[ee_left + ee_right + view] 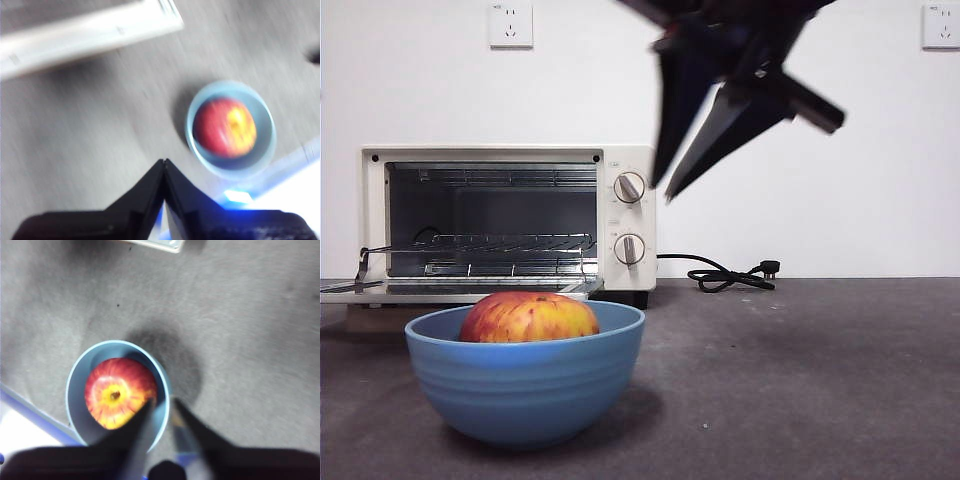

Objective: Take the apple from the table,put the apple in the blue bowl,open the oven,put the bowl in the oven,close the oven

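One apple (528,317) sits in one bowl (525,385) on the table (800,380). One oven (508,222) stands behind, carrying two knobs (629,187), with one cord (725,275) beside it. Two wall sockets (511,24) show. One gripper (670,185) appears in the front view; each wrist view shows one pair of jaws.

- A dark grey, faintly specked surface (820,380) is seen spreading wide across the front view.
- A blue bowl (525,385) is seated directly on it, near the front, with a soft shadow cast beneath.
- A cream oven (630,160) is set on it farther back, behind the bowl, with its door (450,290) lowered flat.
- A black cord (725,275) is laid coiled on it beside the oven, near the wall.
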`<state>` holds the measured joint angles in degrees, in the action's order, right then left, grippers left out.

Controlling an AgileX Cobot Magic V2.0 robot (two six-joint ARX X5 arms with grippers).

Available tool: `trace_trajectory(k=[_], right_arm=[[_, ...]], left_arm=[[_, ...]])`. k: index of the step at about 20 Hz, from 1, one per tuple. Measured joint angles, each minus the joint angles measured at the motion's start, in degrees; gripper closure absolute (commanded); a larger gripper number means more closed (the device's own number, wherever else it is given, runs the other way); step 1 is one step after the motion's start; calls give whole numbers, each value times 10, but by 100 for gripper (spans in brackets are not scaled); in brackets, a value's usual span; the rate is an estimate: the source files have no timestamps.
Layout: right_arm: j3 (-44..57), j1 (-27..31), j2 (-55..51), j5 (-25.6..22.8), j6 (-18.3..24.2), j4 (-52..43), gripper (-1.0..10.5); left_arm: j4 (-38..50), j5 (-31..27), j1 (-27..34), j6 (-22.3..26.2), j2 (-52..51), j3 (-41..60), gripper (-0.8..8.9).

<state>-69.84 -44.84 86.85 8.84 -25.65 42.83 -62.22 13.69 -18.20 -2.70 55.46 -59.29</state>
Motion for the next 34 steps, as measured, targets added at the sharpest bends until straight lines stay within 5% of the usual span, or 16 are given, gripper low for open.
trace_trajectory(k=[9,21,26,34], right_arm=[[-36,-27,98,-29,21,32,689],[-37,-33,156,-39,42,16,707],[-37,-40,165,-39,42,-12,942],[-37,-48,165,-44,46,-18,958]], left_arm=[[-94,-1,-19,-1,-83,0,818],[-111,-1,-19,-3,-117,0,818],[-118,-1,-19,-3,-117,0,818],[-120,-1,-19,-3,-117,0,818]])
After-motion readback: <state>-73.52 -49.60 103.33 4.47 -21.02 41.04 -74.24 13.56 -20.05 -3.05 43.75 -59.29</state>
